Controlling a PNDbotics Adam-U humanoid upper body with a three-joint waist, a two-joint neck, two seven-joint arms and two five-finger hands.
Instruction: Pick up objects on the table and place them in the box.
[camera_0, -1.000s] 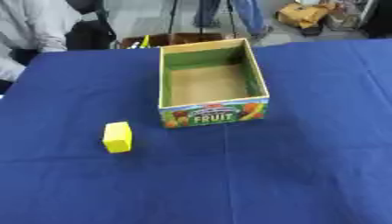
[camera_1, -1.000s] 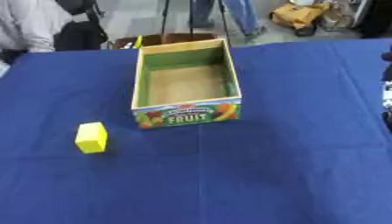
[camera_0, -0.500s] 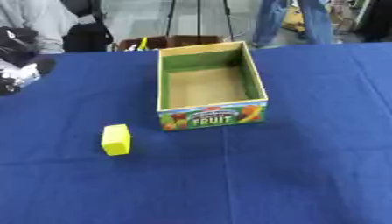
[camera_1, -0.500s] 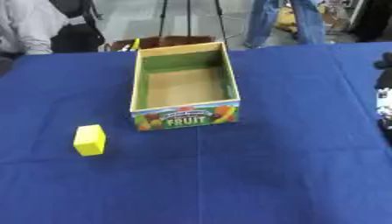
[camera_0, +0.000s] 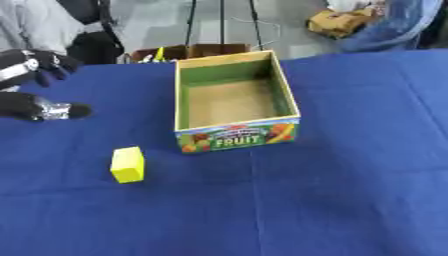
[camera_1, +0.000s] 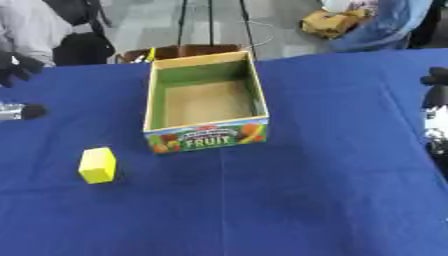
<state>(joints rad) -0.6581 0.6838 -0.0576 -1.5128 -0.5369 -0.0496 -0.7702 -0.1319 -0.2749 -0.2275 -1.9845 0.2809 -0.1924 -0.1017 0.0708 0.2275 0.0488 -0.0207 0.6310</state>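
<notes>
A small yellow block (camera_0: 128, 164) lies on the blue table (camera_0: 332, 190), left of and a bit nearer than the box. The box (camera_0: 234, 101) is open-topped cardboard with green inner walls, a brown floor and a "FRUIT" label on its near side; nothing shows inside it. My left hand (camera_0: 33, 86) hovers at the left edge, above and behind the block and apart from it, fingers spread and relaxed, holding nothing. My right hand (camera_1: 435, 112) shows as a dark sliver at the right edge of the right eye view; its fingers cannot be made out.
Beyond the table's far edge stand tripod legs (camera_0: 219, 22), a dark bag (camera_0: 92, 45), a brown carton (camera_0: 192, 51) on the floor and a person (camera_0: 35, 25) at the upper left. Blue cloth stretches right of and in front of the box.
My left hand has come further in from the left edge toward the block. My right hand has hardly moved. Block and box have stayed put.
</notes>
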